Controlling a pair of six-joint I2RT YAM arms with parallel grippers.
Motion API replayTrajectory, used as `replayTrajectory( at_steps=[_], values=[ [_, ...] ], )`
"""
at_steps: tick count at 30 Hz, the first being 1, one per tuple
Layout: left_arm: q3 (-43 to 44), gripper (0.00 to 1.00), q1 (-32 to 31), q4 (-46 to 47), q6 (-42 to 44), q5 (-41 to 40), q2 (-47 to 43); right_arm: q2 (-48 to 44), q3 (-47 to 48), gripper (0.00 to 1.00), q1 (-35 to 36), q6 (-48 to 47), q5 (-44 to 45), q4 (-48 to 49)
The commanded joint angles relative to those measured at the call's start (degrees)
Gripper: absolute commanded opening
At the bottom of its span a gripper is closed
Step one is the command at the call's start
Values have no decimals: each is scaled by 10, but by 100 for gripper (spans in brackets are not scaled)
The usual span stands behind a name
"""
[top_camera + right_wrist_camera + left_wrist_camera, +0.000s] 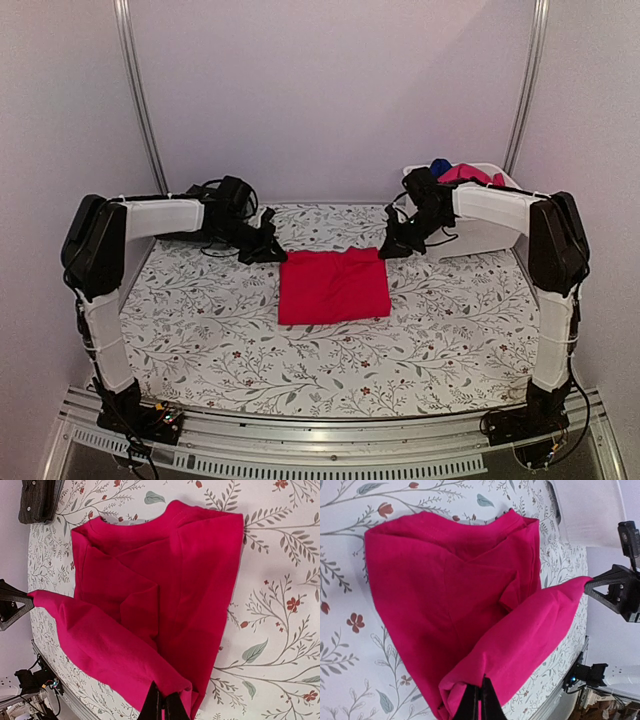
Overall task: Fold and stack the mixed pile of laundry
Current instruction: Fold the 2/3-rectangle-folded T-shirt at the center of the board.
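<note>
The red tee [333, 285] is partly lifted off the floral cloth at mid-table, sleeves folded in. My left gripper [268, 250] is shut on its far left corner and my right gripper [393, 247] is shut on its far right corner. The wrist views show the held edge of the tee [470, 595] [165, 580] lifted into a band stretched between the left gripper [480, 700] and the right gripper [164, 705], with the neckline at the opposite end. The magenta-pink garment [465, 173] and the blue one [440, 166] sit in the tub. The charcoal polo [37, 500] lies at the table's left.
The white tub [480, 238] stands at the back right, just behind my right arm. The floral cloth [330, 365] covers the whole table. Metal rails run along the near edge and white walls close in the back and sides.
</note>
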Motion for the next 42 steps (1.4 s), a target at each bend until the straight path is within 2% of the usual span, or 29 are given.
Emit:
replayTrajectory(
  at_steps=[1, 10, 19, 27, 38, 42],
  values=[
    [62, 0, 20, -2, 11, -1, 46, 58, 88, 0, -22, -47, -5, -22],
    [140, 0, 53, -7, 19, 3, 117, 155, 213, 0, -54, -83, -37, -31],
    [170, 0, 70, -7, 22, 3, 153, 232, 294, 0, -58, -95, -76, -31],
    [164, 0, 81, 5, 15, -10, 157, 263, 328, 0, -61, -91, -72, -23],
    [227, 0, 81, 26, 18, -4, 226, 279, 337, 0, -61, -78, -4, -11],
    [236, 0, 84, 24, 16, -23, 242, 288, 337, 1, -62, -75, -7, 1]
  ],
)
